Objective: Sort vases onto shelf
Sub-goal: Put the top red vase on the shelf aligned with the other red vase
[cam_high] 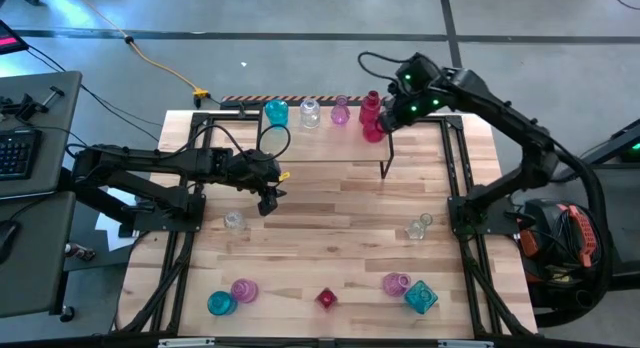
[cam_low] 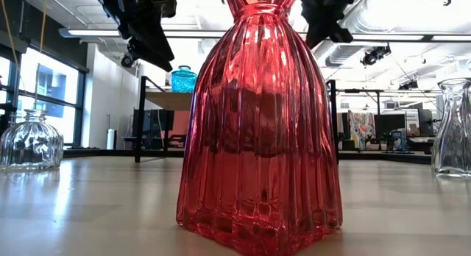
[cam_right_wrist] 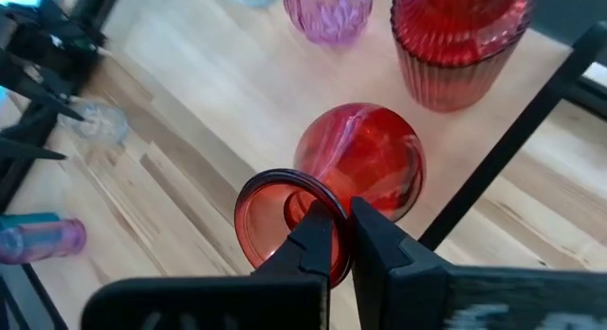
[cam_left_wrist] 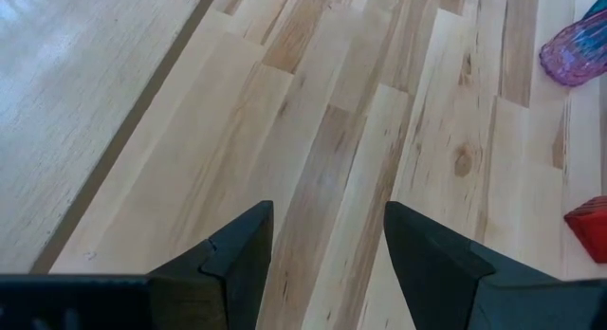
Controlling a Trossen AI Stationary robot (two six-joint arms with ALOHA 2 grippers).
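Note:
The shelf [cam_high: 330, 143] stands at the table's far edge. A teal vase [cam_high: 275, 113], a clear vase [cam_high: 310, 113], a pink vase [cam_high: 340, 111] and a ribbed red vase [cam_high: 371, 101] stand in a row along its back. My right gripper [cam_high: 386, 124] is over the shelf's right end, shut on a round red vase [cam_right_wrist: 365, 159]. My left gripper [cam_high: 270, 200] hangs open over bare table in front of the shelf, right of a small clear vase [cam_high: 233, 221]. In the left wrist view its fingers [cam_left_wrist: 327, 245] frame only wood. My right gripper [cam_right_wrist: 343, 240] holds the round red vase by the rim of its mouth [cam_right_wrist: 341, 202]. One finger [cam_right_wrist: 318, 240] is inside the mouth and the other outside, coming from above. The round body is beyond the fingers, over the shelf top near its black right edge; whether it rests there, I cannot tell.
More vases stand on the table: a clear one [cam_high: 418, 226] at the right, and teal [cam_high: 220, 304], pink [cam_high: 243, 289], red [cam_high: 326, 298], pink [cam_high: 396, 283] and teal [cam_high: 421, 296] along the near edge. The red one [cam_low: 257, 123] fills the low view.

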